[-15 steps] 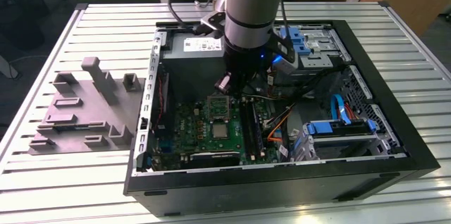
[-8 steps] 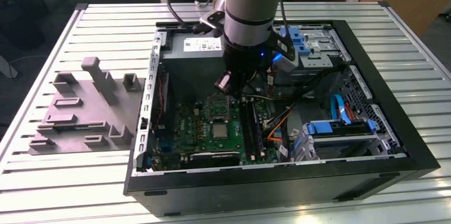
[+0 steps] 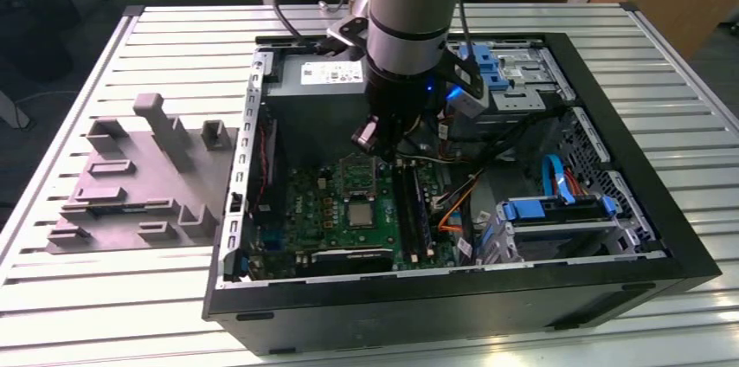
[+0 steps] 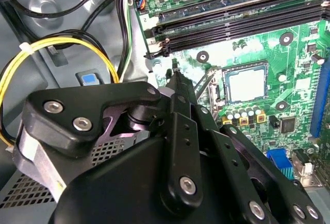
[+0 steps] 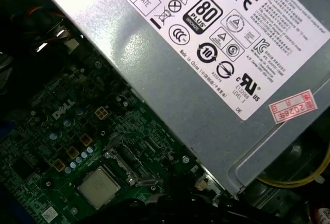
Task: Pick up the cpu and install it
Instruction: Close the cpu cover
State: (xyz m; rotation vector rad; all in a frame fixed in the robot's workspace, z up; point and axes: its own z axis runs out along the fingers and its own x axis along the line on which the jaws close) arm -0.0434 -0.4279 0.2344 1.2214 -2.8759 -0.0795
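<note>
Your pincer [image 4: 175, 74], jaws together and holding nothing, hangs above the board with the cpu [image 4: 246, 86] seated in its socket, so latching seems left.

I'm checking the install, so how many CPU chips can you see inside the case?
1. The cpu lies in the socket on the green motherboard, seen in both wrist views, beside the memory slots. Others may be hidden behind the arm.

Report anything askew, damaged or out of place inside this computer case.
Only the open cpu socket stands out. The cpu lies flat and square in its socket on the motherboard, seen in both wrist views. The socket's retention lever stands raised, so it is unlatched.
</note>
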